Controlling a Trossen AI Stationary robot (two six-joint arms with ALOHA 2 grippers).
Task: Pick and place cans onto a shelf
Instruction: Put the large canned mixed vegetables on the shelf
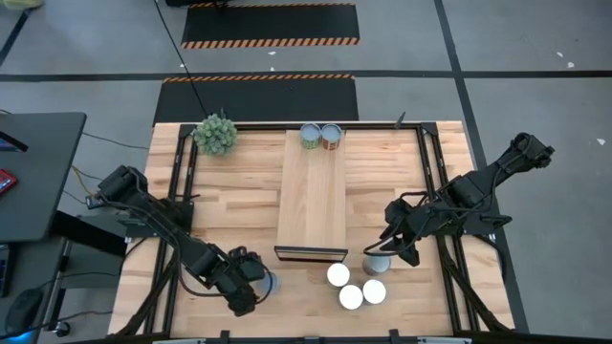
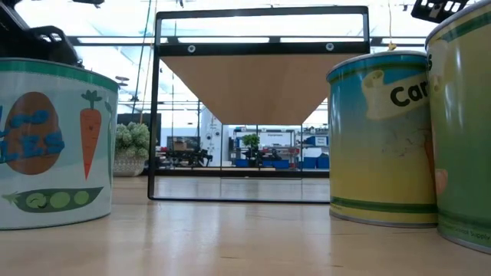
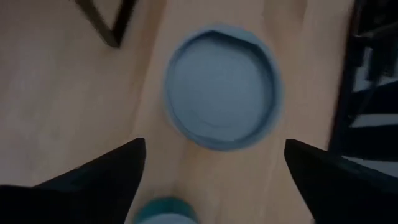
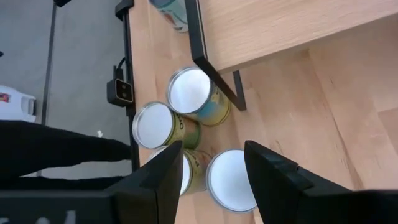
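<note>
Butcher-block tabletop [image 1: 239,191] seen from above, described from the near edge to the far edge.

**Near left:** the left gripper [image 3: 214,146] hung with its fingers spread wide. One blue-grey-topped can [image 3: 221,93] stood upright on the wood just beyond the fingertips, with a second can close by, and nothing was held.

**Near right:** the right gripper [image 4: 211,149] hung part open above a fourth white-topped can [image 4: 231,180], which stood free on the table. Just left of it stood a cluster of three white-topped cans [image 1: 338,274] [image 1: 351,297] [image 1: 374,290], close together in front of the shelf's near end.

**Centre:** the shelf [image 1: 312,201] ran from near to far and was bare along most of its length.

**Far end of the shelf:** two cans [image 1: 311,135] [image 1: 331,136] stood side by side, already placed.

**Far left corner:** one green plant ball [image 1: 215,134].

**Count:** eight cans were visible in all, with two on the shelf and six on the table. There was one shelf, one plant and two grippers.

**Handling, as a judgement:** the cans were probably rigid and moderately heavy if full. Their smooth paper labels could slip, so each was best taken across the curved wall at mid-height, with the fingers on opposite sides. The tight cluster left little room for fingers between neighbouring cans.
</note>
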